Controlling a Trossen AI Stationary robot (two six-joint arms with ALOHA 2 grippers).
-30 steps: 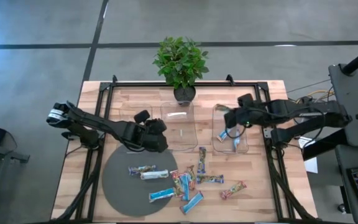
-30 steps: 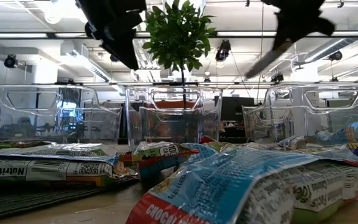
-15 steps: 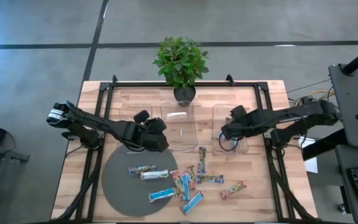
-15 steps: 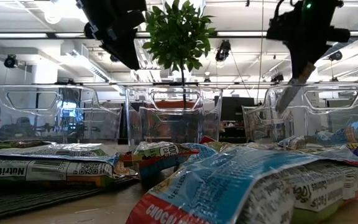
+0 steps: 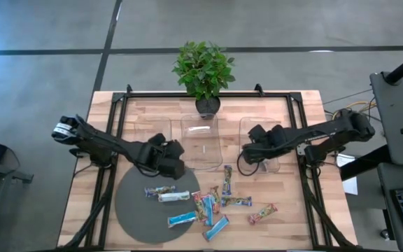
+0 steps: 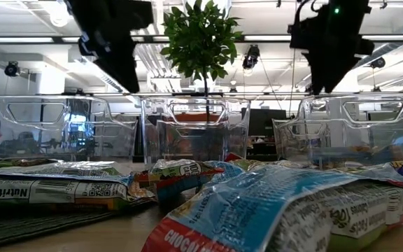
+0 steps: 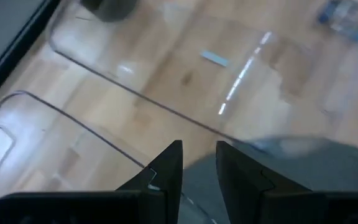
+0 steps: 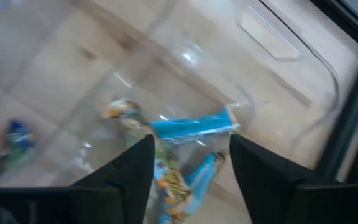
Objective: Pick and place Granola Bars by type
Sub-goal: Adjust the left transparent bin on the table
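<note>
Several granola bars [image 5: 212, 204] lie loose on the near half of the table, a few of them on a round grey mat [image 5: 135, 203]. My right gripper [image 8: 191, 158] hangs open over the near left part of the clear right tray [image 5: 275, 140]. A blue-and-white bar [image 8: 194, 127] lies in that tray between and beyond its fingers, beside other bars [image 8: 166, 183]. My left gripper [image 7: 197, 155] hovers above the mat's far edge, beside the middle tray [image 7: 166, 74]. Its fingers stand a narrow gap apart, with nothing between them.
Three clear trays stand in a row across the table's middle: left [image 6: 61, 126], middle [image 6: 194, 129] and right [image 6: 359, 129]. A potted plant [image 5: 203, 70] stands at the far edge behind the middle tray. Bare wood lies near the right front corner [image 5: 292, 217].
My right gripper has come down toward the table's near left, low over the right tray, with a bar hanging from it. It has then opened and let the bar go into the tray. My left gripper has shifted a little down and toward the near edge.
</note>
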